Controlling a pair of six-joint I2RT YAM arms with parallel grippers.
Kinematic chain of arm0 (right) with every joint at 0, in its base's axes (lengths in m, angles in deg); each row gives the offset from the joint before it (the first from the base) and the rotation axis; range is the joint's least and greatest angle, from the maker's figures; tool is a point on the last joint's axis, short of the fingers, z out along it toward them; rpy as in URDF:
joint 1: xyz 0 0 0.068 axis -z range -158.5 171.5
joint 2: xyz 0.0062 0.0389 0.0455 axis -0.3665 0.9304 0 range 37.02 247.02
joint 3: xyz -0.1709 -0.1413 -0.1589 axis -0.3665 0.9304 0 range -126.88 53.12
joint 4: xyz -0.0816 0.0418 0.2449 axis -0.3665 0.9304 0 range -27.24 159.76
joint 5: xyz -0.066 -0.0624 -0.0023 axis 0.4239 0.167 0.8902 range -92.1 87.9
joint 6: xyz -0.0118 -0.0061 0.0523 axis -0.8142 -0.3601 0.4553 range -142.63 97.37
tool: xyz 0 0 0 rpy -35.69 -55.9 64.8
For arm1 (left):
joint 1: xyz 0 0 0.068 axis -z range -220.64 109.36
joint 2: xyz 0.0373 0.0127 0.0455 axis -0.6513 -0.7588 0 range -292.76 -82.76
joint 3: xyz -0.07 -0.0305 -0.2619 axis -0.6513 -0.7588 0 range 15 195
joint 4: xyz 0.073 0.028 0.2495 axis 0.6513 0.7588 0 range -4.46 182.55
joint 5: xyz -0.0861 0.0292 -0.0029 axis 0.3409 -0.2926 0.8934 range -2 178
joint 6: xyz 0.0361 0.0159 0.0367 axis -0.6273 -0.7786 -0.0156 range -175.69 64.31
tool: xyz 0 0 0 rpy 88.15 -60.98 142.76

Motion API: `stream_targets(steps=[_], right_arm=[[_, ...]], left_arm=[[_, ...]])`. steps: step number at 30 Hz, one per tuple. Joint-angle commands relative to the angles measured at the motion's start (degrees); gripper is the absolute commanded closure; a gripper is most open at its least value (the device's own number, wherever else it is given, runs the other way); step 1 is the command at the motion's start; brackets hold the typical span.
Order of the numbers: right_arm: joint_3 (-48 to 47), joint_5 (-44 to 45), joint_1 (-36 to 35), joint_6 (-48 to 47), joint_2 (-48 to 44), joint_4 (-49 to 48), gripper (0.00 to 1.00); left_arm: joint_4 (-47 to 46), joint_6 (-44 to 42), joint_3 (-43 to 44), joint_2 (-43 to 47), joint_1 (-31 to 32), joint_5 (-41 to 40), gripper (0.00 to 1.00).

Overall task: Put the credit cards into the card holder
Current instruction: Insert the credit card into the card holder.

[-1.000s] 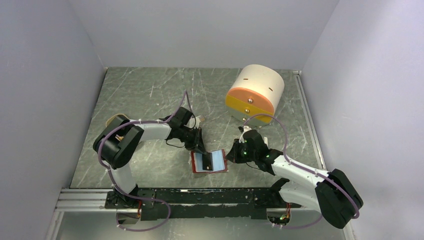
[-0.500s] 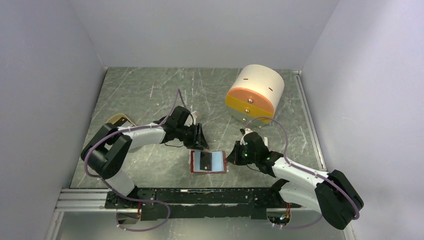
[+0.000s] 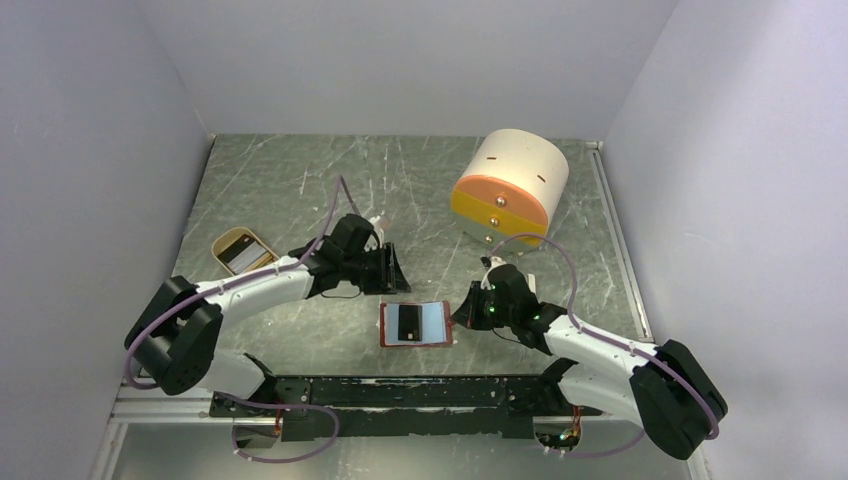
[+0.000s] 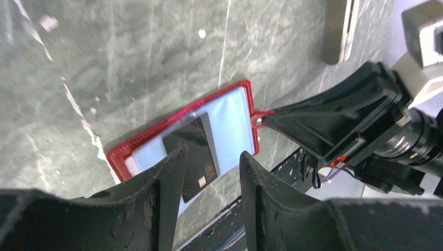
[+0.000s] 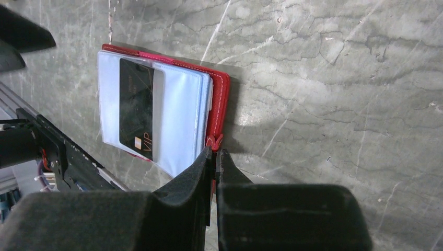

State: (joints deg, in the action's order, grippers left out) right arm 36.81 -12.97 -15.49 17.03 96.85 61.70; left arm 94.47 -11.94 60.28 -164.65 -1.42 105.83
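Observation:
The red card holder (image 3: 432, 323) lies open near the table's front edge, pale blue pockets up. It also shows in the left wrist view (image 4: 236, 123) and the right wrist view (image 5: 180, 112). A black credit card (image 3: 405, 322) marked VIP (image 5: 137, 107) lies on its left half, partly under a clear pocket. My right gripper (image 3: 463, 314) is shut on the holder's red snap tab (image 5: 214, 141). My left gripper (image 3: 396, 270) is open and empty, raised just behind the holder. A second dark card (image 3: 240, 253) lies in the beige tray.
The beige oval tray (image 3: 226, 240) sits at the left by my left forearm. A big cream-and-orange cylinder (image 3: 510, 180) lies at the back right. A black rail (image 3: 400, 390) runs along the near edge. Grey walls close in three sides.
My left gripper has let go of the black card on the holder and drawn back up and to the left, uncovering the beige tray. The right gripper has kept hold of the tab.

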Motion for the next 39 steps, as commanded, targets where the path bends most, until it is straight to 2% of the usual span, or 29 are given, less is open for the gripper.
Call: stream_targets(steps=[1,7,13,24,34,39], right_arm=[[0.5,-0.3,0.1,0.8,0.2,-2.0,0.97],[0.2,-0.1,0.0,0.8,0.6,-1.7,0.97],[0.1,0.5,-0.1,0.7,0.0,-1.4,0.97],[0.0,0.1,0.0,0.9,0.4,-2.2,0.96],[0.4,0.2,-0.1,1.0,-0.1,-2.2,0.96],[0.4,0.2,-0.1,1.0,0.1,-2.3,0.96]], left_arm=[[0.6,2.8,-3.0,1.1,3.2,-1.7,0.51],[-2.5,5.5,-5.0,-0.2,5.1,-1.2,0.43],[-3.0,7.2,-7.0,0.8,5.8,-4.1,0.44],[-6.8,9.0,-7.7,-1.4,6.2,-3.7,0.44],[-3.1,8.9,-5.1,-3.8,7.8,-6.8,0.45],[-4.2,9.4,-5.3,-4.7,8.0,-5.9,0.45]])
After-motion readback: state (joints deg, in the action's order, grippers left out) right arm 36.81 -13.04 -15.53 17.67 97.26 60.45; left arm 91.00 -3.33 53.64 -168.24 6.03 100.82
